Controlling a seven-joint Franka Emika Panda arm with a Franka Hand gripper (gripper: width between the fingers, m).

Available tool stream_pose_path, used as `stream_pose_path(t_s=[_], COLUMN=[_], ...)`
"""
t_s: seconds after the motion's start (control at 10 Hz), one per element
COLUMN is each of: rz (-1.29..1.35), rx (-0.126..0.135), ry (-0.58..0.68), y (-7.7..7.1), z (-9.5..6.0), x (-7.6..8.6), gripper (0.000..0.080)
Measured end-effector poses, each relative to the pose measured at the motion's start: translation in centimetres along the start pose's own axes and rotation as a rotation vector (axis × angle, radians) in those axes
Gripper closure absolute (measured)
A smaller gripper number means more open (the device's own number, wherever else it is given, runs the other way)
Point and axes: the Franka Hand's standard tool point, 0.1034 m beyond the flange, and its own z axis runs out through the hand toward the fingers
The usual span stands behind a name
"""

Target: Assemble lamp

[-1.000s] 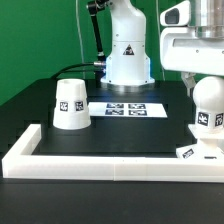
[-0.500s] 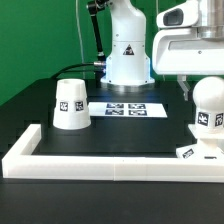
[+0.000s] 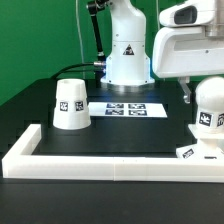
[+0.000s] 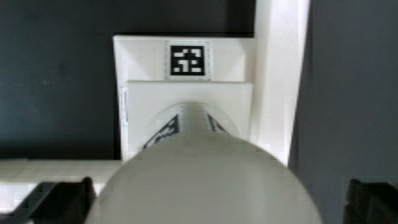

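The rounded white bulb (image 3: 207,113) stands upright on the flat square base (image 3: 188,151) at the exterior view's right, against the white front bar. My gripper (image 3: 203,90) hangs over the bulb's top, with one finger (image 3: 186,93) beside it. In the wrist view the bulb (image 4: 196,165) sits between my fingertips (image 4: 63,202) with gaps on both sides, so the gripper (image 4: 217,205) is open and empty. The base's tag (image 4: 187,60) shows beyond the bulb. The tapered shade (image 3: 70,103) stands on the table at the exterior view's left.
The marker board (image 3: 126,108) lies flat mid-table behind. Long white bars edge the table at the front (image 3: 100,164) and at the exterior view's left (image 3: 24,141). The arm's white pedestal (image 3: 127,55) stands at the back.
My hand has turned above the bulb. The bulb has shifted slightly; the base and shade have not moved.
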Motion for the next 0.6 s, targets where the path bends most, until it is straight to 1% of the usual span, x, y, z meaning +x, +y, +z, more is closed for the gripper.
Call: stream_pose_path(t_s=[0.4,0.6], rz=[-0.257,-0.427], rx=[-0.012,-0.031], ry=[0.002,0.006], y=[0.43,0.63], z=[-0.03,-0.08], x=[0.06,0.23], gripper=[0.0101,0.0101])
